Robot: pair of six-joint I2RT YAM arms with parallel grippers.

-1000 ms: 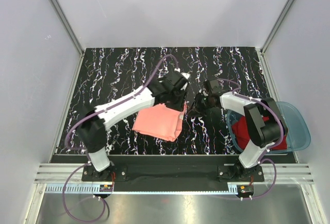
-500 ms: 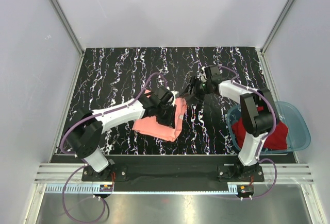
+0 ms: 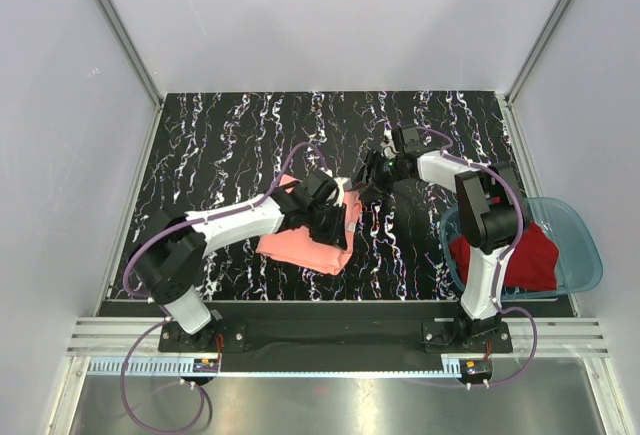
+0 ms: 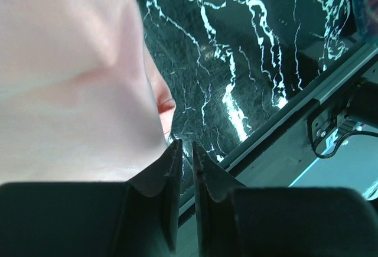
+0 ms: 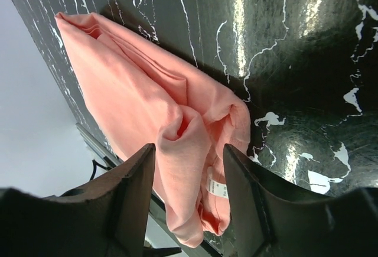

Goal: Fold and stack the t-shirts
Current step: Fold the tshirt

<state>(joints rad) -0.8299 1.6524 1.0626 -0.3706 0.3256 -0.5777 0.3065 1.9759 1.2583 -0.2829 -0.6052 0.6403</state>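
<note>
The salmon-pink t-shirt (image 3: pixel 298 245) lies folded on the black marbled table (image 3: pixel 220 145), near its middle. My left gripper (image 3: pixel 338 223) rests low over the shirt's right edge. In the left wrist view its jaws (image 4: pixel 184 146) are shut with nothing between them, and the pink cloth (image 4: pixel 65 62) lies just to their left. My right gripper (image 3: pixel 368 177) is open at the shirt's upper right corner. The right wrist view shows its gripper (image 5: pixel 189 150) open, with the bunched pink folds (image 5: pixel 130 80) and the white label (image 5: pixel 217 189) between the fingers. The dark red t-shirt (image 3: pixel 530 260) lies crumpled in the basin.
The translucent blue plastic basin (image 3: pixel 590 245) sits at the table's right front corner, next to the right arm's base. White walls enclose the table on three sides. A metal rail (image 3: pixel 330 340) runs along the near edge.
My left gripper has come down and toward the front, from above the shirt's far corner onto its right edge. My right gripper has shifted slightly back and left, toward that corner.
</note>
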